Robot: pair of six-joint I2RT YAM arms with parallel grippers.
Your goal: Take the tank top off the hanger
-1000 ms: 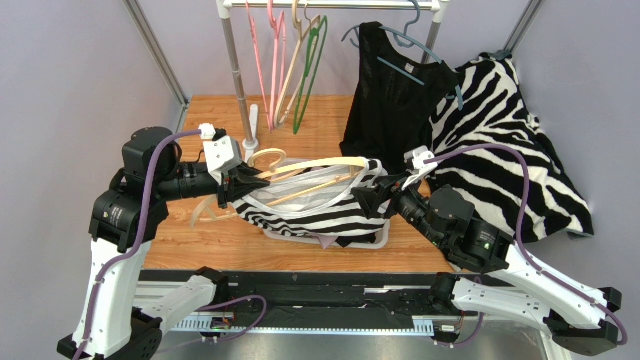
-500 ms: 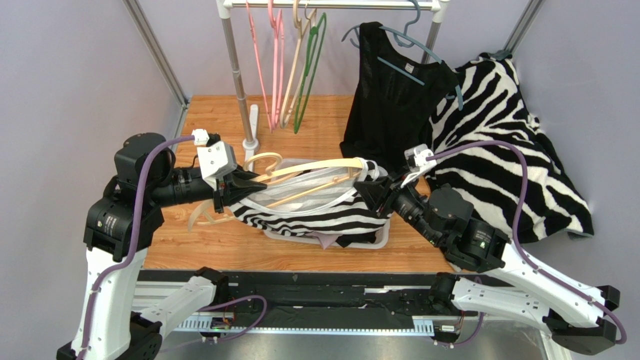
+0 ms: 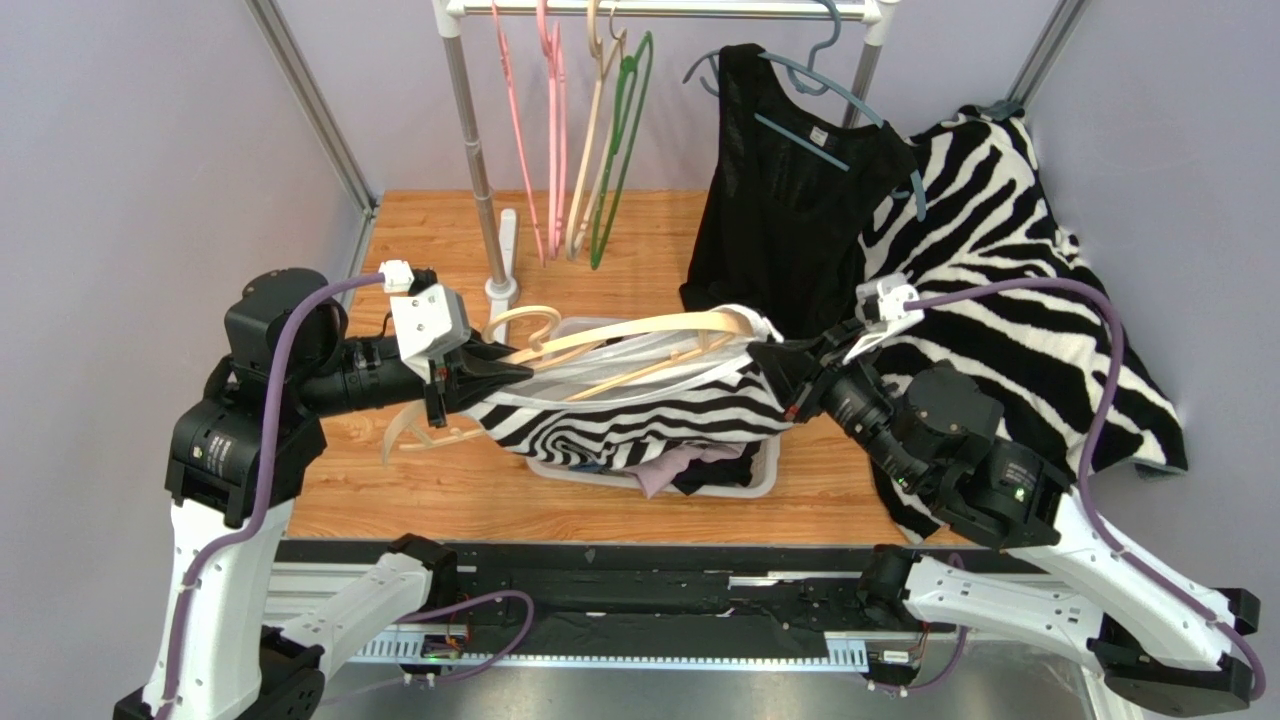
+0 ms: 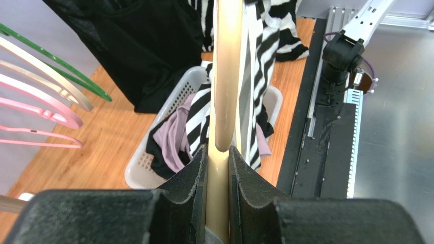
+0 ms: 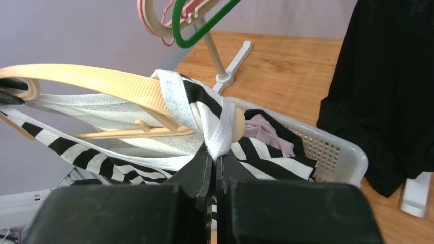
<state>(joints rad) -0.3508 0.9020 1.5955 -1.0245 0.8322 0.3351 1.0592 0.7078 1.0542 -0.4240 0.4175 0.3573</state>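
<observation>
Just left of the basket (image 5: 337, 148), the left fingers (image 4: 199, 166) clamped the cream hanger (image 4: 226, 76). At the basket's right end, the right fingers (image 5: 208, 172) were pinched shut on a strap of the zebra-striped tank top (image 3: 646, 428), which hung on the hanger above the basket. Inside the basket lay a lilac garment (image 4: 175, 137) and striped cloth. Behind the basket, over the bench (image 3: 421, 225), hung spare hangers (image 5: 155, 15) and a black garment (image 3: 781, 195).
</observation>
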